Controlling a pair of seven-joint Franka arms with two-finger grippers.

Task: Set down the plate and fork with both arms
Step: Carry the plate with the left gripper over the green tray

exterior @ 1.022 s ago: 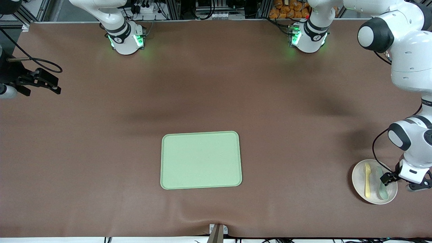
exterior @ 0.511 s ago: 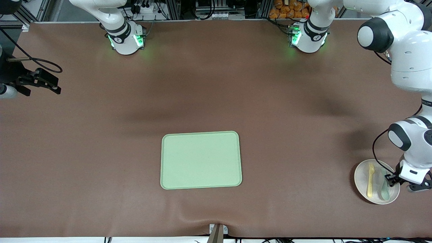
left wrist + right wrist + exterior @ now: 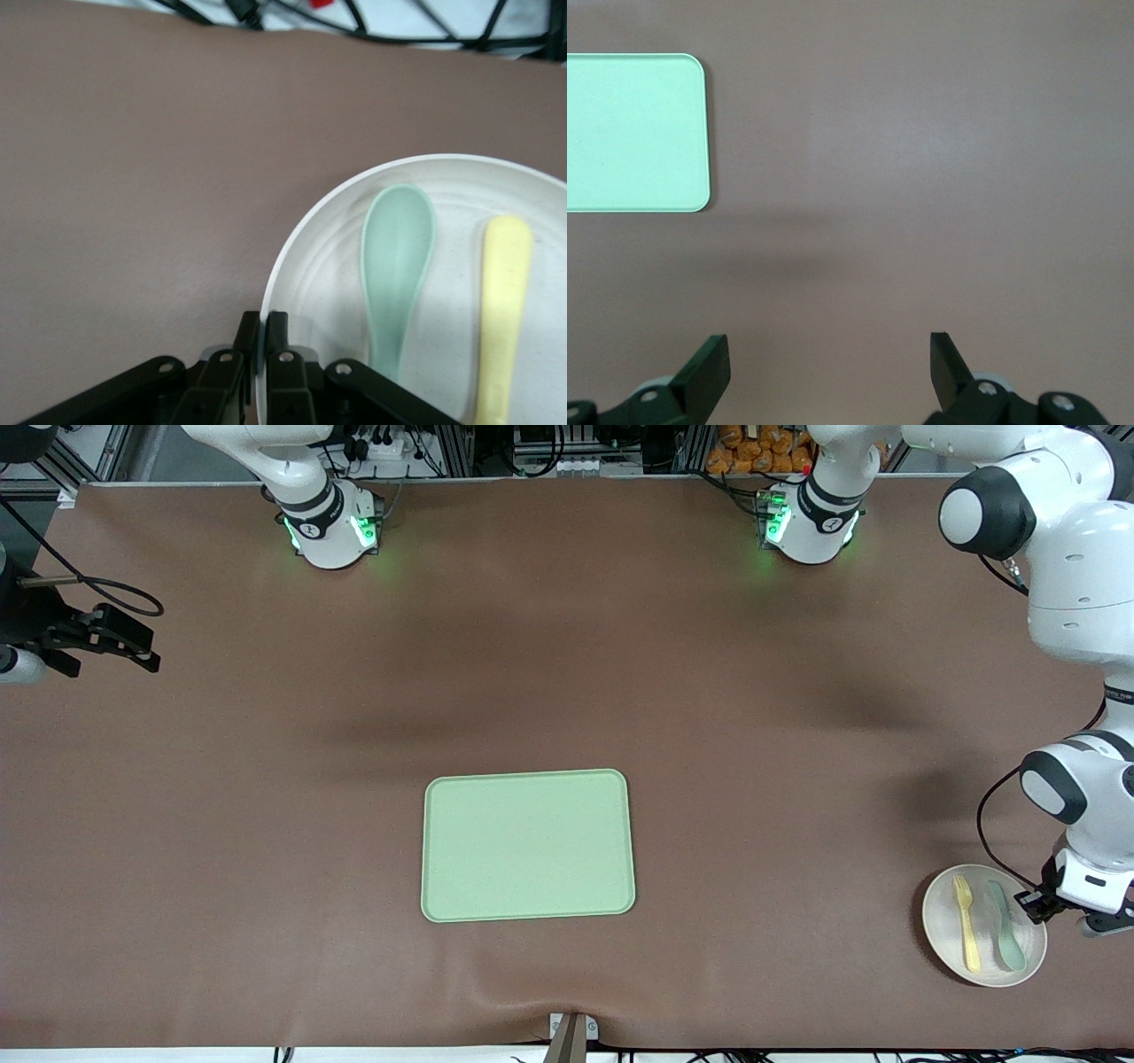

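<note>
The off-white plate [image 3: 943, 921] is near the left arm's end of the table, close to the front edge. The pale-yellow fork [image 3: 966, 926] lies in it beside a grey-green spoon [image 3: 1005, 928]. My left gripper [image 3: 1033, 904] is shut on the plate's rim, one finger inside and one outside. The left wrist view shows my left gripper [image 3: 263, 328] pinching the plate [image 3: 328, 266], with the spoon [image 3: 397, 257] and fork [image 3: 500, 301] in it. My right gripper [image 3: 142, 657] waits open and empty over the right arm's end of the table; it also shows in the right wrist view [image 3: 828, 363].
A rectangular light-green tray [image 3: 528, 845] lies empty at the middle of the table, toward the front edge; its corner shows in the right wrist view [image 3: 633, 133]. Brown mat covers the table between the tray and the plate.
My left gripper went from over the spoon to the plate's rim. The plate, with fork and spoon, then shifted toward the front camera. The right arm has not moved.
</note>
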